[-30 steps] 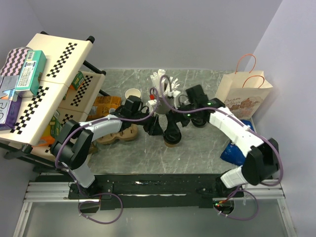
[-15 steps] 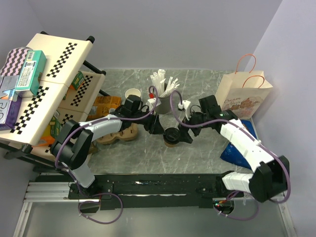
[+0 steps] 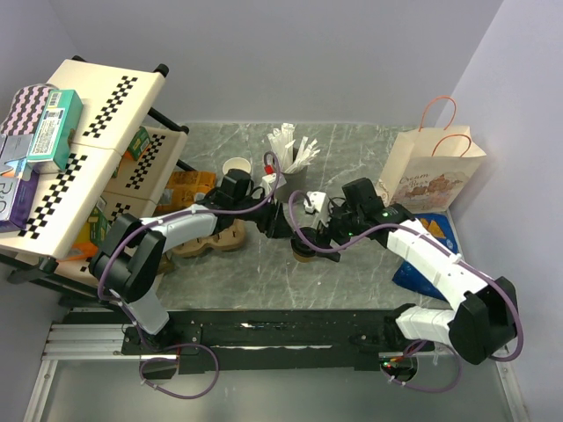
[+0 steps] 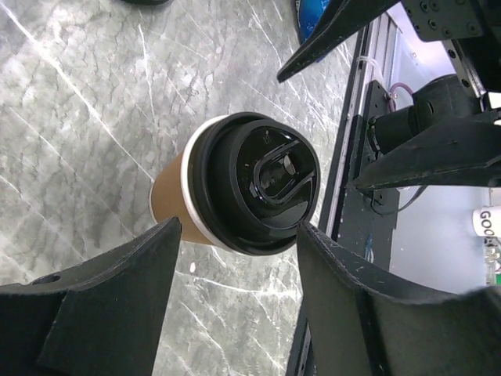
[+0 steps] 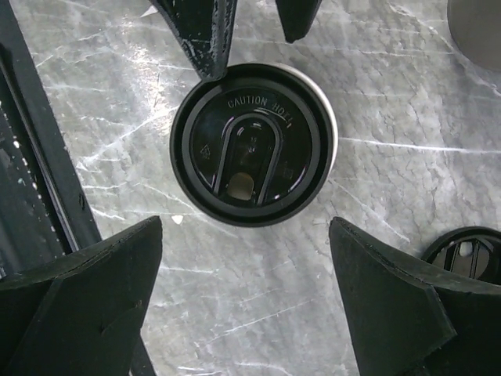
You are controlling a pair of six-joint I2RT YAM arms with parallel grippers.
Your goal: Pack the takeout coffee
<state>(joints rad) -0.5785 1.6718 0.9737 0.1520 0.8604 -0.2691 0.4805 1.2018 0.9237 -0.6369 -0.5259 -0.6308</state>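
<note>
Brown kraft-paper cup [image 4: 168, 192] with black round plastic lid [image 4: 258, 180] stands upright; my left end effector [image 4: 239, 233] and right end effector [image 5: 244, 227] gape.

Second black lid [image 5: 468, 252] — half beyond the right edge

The left arm [image 3: 189, 224] rises from its base at the lower left of the top view. It folds at the elbow near the left edge and runs its white forearm rightwards to the middle of the frame. The left gripper [image 3: 280, 221] points right, its jaws spread wide. In its wrist view the two black fingers [image 4: 102, 290] fill the lower corners. The right arm [image 3: 431, 255] bends at the lower right and reaches up and left towards the centre. The right gripper [image 3: 318, 236] faces the left one, close to it, its jaws also wide apart. Its fingers [image 5: 86, 290] sit in the lower corners of its wrist view.
</note>
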